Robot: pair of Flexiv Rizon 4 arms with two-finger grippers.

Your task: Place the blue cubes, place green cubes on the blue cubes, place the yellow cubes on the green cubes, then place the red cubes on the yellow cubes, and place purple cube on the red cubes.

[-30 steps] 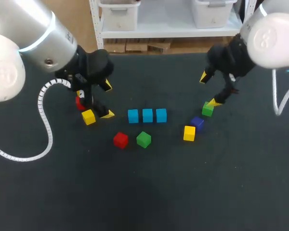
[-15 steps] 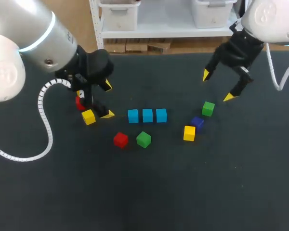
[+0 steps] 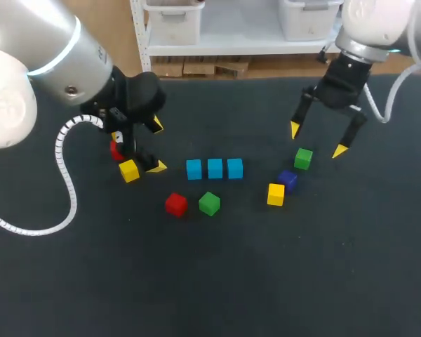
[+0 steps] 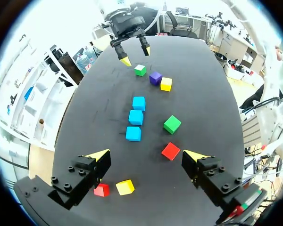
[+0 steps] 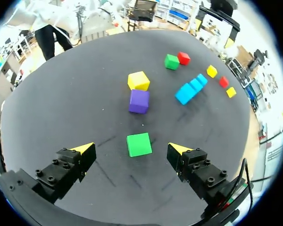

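Three blue cubes (image 3: 215, 168) lie in a row at the table's middle. In front of them sit a red cube (image 3: 175, 204) and a green cube (image 3: 209, 203). To the right lie another green cube (image 3: 303, 158), a purple cube (image 3: 288, 180) and a yellow cube (image 3: 276, 194). My right gripper (image 3: 317, 140) hangs open above that green cube (image 5: 139, 144), which shows between its spread fingers without touching them. My left gripper (image 3: 156, 146) is open left of the blue row (image 4: 136, 117), beside a yellow cube (image 3: 129, 170) and a red cube (image 3: 116, 149).
The dark tabletop (image 3: 266, 267) is bare across its whole front half. In the left wrist view my right gripper (image 4: 136, 55) shows at the far end, past the green cube (image 4: 140, 70).
My right gripper has come down toward the right green cube, swung back and turned, and now hovers with its fingers on either side above it. The left arm and all cubes are unmoved.
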